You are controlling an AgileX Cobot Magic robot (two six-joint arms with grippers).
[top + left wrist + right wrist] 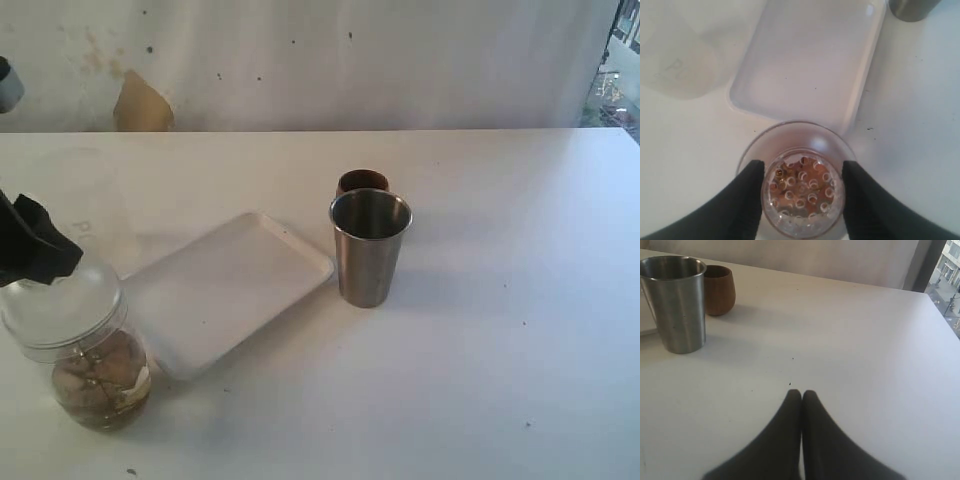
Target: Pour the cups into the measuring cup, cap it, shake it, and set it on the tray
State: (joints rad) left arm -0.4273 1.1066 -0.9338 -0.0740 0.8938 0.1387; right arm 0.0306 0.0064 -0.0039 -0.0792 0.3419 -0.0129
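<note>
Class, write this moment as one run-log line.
left gripper: grips capped measuring cup beside tray | right gripper: shut, empty | tumbler, wooden cup: upright

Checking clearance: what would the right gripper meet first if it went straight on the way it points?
Nothing that shows: the shut right gripper points across bare table, with the steel tumbler and wooden cup well off to one side. Height above the table is unclear.

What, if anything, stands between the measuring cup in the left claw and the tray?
Nothing visible. The measuring cup, gripped by the left claw, is right beside the tray, whose surface is bare. The tumbler and wooden cup stand past the tray's far side.
</note>
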